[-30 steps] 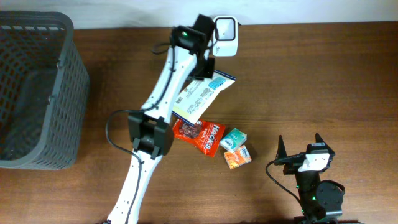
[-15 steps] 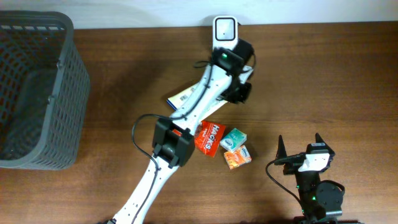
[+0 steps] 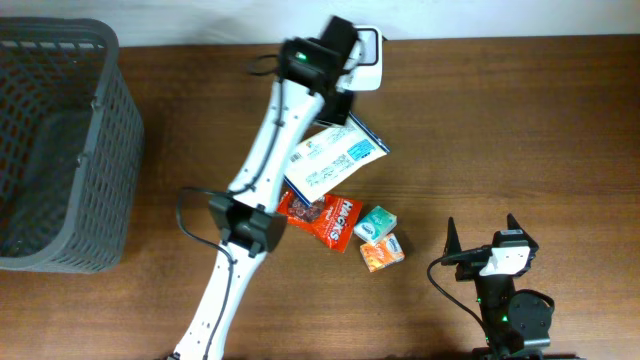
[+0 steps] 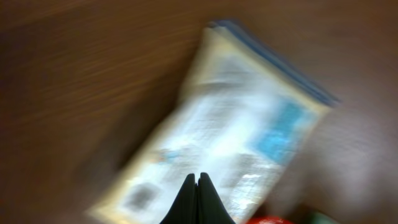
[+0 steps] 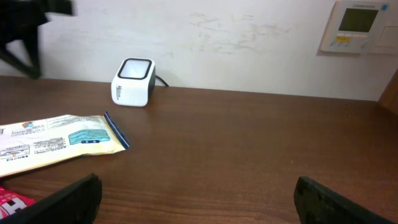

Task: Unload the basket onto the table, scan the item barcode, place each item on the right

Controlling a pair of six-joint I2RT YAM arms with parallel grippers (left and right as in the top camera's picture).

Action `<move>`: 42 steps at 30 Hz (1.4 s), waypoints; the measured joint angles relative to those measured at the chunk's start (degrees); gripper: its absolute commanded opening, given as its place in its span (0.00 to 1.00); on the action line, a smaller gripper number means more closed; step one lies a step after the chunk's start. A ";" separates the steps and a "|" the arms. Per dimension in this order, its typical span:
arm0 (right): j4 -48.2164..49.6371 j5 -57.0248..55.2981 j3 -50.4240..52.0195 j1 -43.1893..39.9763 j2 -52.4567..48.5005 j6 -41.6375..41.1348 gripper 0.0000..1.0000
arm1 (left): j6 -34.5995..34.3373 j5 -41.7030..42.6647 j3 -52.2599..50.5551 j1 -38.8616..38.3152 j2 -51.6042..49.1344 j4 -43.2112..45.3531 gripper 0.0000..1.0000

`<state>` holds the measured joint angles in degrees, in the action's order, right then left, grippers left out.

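- A brown wooden table (image 3: 520, 120) stands against a white wall, with a white scanner (image 5: 134, 82) at its 12 o'clock edge.
- The print on the white, blue-edged packet (image 3: 335, 162) is too blurred to read. The red bag (image 3: 322, 217) bears white letters, also illegible.
- The packet lies flat at 6 o'clock from the left pincer (image 4: 198, 183). Its 2 fingers are pressed together, gripping nothing.
- The right pincer (image 5: 196, 183) gapes wide at 4 o'clock from the packet, well apart.

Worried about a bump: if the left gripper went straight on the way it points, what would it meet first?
Probably the white packet, which fills the blurred wrist view just beyond the left gripper's shut tips; depth is unclear.
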<state>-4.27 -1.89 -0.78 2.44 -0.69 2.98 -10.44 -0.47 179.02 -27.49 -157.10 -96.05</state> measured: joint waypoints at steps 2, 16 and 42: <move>0.00 0.02 0.00 0.00 0.00 0.00 0.98 | -1.95 -2.45 -1.25 1.79 0.02 -0.35 0.00; 0.00 0.00 0.00 0.00 0.00 0.00 0.98 | -6.43 2.49 -26.56 -1.42 0.28 18.62 0.00; 0.00 0.00 0.00 0.00 0.00 0.02 0.98 | 2.80 7.74 -5.35 -4.55 1.90 -0.44 0.00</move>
<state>-4.27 -1.89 -0.78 2.44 -0.69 3.01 -7.64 7.27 173.66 -32.03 -155.20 -96.49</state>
